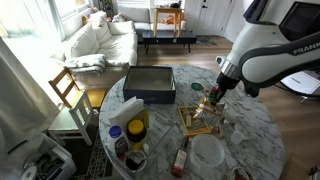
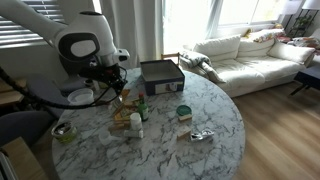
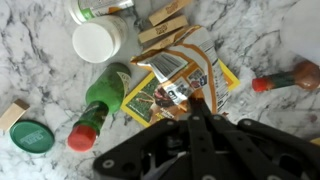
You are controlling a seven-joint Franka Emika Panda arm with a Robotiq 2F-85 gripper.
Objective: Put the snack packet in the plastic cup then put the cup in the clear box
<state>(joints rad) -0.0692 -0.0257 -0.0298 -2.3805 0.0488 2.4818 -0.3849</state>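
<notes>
The arm [image 1: 262, 55] is looking big, white and smooth, with fat round parts like bent pipes. Dark letters [image 1: 305, 46] are running along one white part. They are spelling FRANK before the edge is cutting them off. In an exterior view the arm [image 2: 78, 40] is showing a round grey cap [image 2: 80, 46] with a dark ring around it. The thin end by the tool [image 1: 214, 95] is turning dark. In the wrist view the tool [image 3: 197, 105] is looking all black, with thin flat bars making a criss-cross shape.
</notes>
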